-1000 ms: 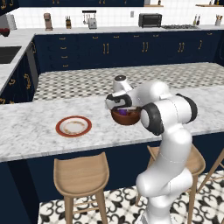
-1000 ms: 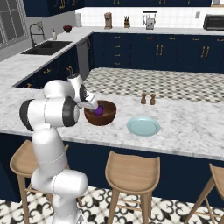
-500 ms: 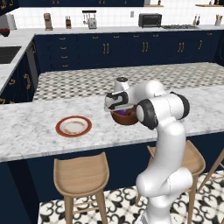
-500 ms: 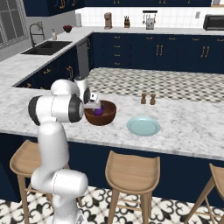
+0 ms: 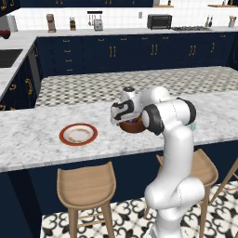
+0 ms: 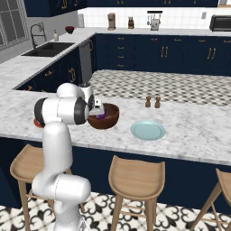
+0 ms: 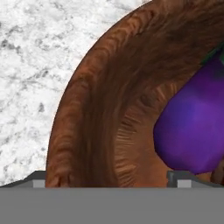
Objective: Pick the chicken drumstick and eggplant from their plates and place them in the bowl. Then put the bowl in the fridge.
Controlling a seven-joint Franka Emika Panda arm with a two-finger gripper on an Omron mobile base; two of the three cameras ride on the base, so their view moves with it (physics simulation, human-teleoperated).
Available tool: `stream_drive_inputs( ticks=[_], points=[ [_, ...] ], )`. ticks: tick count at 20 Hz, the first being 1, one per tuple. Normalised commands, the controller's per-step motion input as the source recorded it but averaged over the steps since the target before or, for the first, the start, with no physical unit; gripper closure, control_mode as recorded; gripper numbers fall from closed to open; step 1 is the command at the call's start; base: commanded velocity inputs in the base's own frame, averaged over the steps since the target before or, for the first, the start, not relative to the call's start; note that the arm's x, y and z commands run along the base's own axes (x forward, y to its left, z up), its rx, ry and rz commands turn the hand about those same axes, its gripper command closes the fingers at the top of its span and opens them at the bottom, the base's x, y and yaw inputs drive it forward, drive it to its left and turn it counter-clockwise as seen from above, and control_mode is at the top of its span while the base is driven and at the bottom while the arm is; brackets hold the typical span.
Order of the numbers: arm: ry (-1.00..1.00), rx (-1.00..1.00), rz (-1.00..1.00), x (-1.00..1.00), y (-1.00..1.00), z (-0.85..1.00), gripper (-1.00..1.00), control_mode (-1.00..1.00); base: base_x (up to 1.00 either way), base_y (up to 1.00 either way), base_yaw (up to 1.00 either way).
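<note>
Item: deep dark-brown wooden bowl (image 6: 105, 118), near counter, left of pale blue plate (image 6: 148, 130); purple oblong eggplant (image 7: 194, 127) inside. Gripper (image 7: 107, 177) spread wide, empty (straddling rim). Advice: clamp rim squarely, lift level.

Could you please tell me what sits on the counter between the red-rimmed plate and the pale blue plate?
The wooden bowl with the eggplant inside sits between the red-rimmed plate and the pale blue plate, seen best in the right base view.
</note>
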Motion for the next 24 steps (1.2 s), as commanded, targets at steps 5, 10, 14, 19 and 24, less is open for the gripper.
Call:
stream_drive_inputs(
  ticks=[5,10,14,19,24],
  points=[
    [0.0,-0.01,0.07,0.0,-0.1,-0.59,1.0,-1.0,0.0,0.0,0.0],
    [0.0,0.0,0.05,-0.03,-0.17,-0.68,1.0,-1.0,0.0,0.0,0.0],
    [0.0,0.0,0.03,-0.06,-0.19,-0.37,1.0,-1.0,0.0,0.0,0.0],
    [-0.1,0.02,0.13,-0.57,-0.44,0.59,1.0,-1.0,0.0,0.0,0.0],
    [-0.07,0.0,0.23,-1.0,-0.13,0.64,1.0,-1.0,0.0,0.0,0.0]
  ],
)
